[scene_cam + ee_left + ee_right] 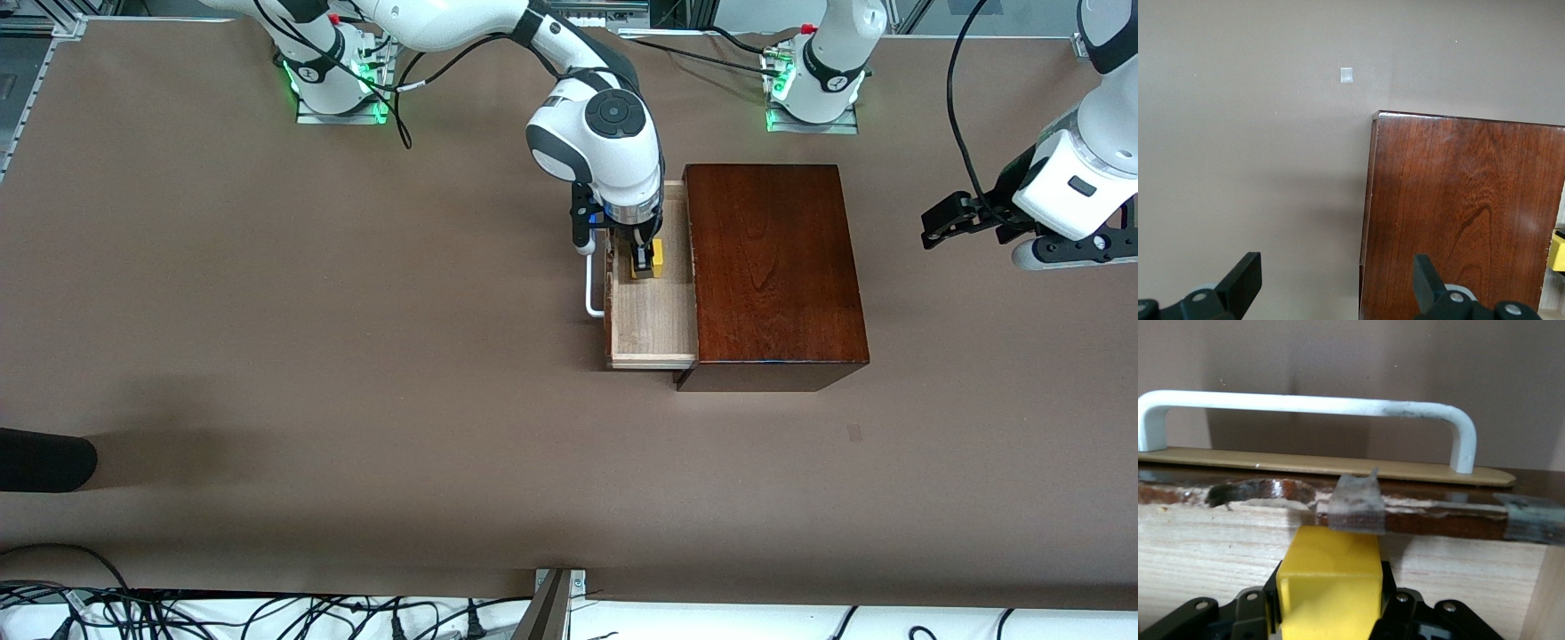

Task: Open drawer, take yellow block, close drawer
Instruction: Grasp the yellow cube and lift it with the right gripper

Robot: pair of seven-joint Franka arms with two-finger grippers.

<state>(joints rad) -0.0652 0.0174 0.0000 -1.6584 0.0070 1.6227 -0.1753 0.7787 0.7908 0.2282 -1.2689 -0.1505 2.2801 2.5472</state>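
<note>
Brown table [356, 356] fills the front view, with the glossy mahogany box [773, 267] right of centre. Its drawer [653, 329] is pulled out, pale tray open, white handle [591, 289] at frame centre. At the right edge the left gripper [978, 222] waits over bare table, fingers spread. Just above centre, the right gripper [646, 258] reaches down into the tray, fingers pinching the yellow block [1331, 587], which sits in the drawer against its dark front
</note>
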